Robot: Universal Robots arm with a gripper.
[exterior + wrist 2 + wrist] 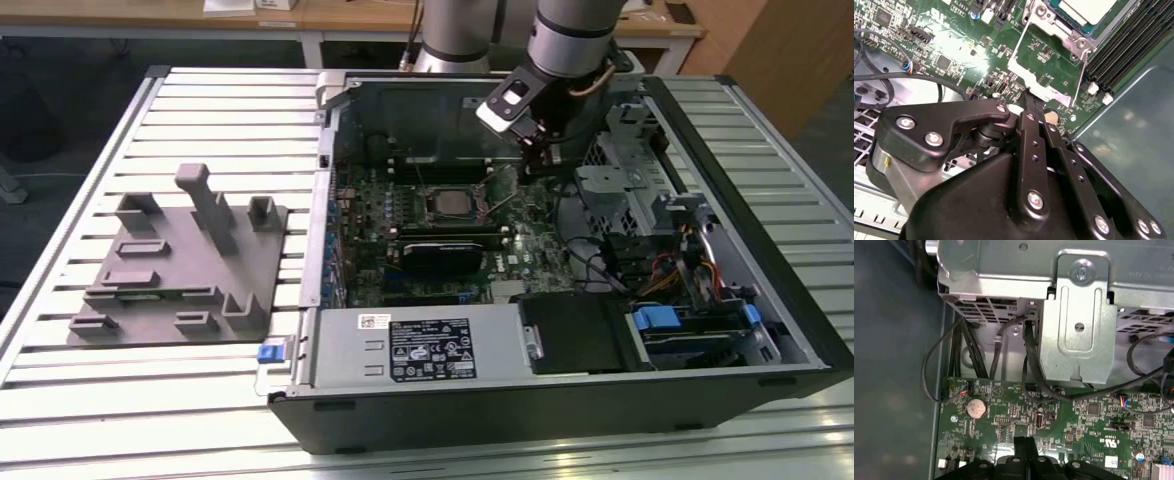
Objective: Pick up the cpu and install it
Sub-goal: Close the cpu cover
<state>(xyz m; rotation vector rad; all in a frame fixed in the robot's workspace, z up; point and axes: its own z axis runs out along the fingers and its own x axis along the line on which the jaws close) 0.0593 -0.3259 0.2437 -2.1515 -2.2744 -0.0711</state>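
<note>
The cpu [451,204] sat in the motherboard socket [454,223] near the centre of the exterior view (pale metal top upward). Just to its upper right in that frame, the gripper [531,160] hung, fingers [1029,125] pressed together, gripping nothing.

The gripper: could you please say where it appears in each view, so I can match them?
Exterior view: the gripper hangs over the green board, at the exterior view's right of the socket.
Second wrist view: the gripper points at the board beside the socket.
First wrist view: the gripper lies over the board near the coin battery.
Shared landmark: the green board.
</note>
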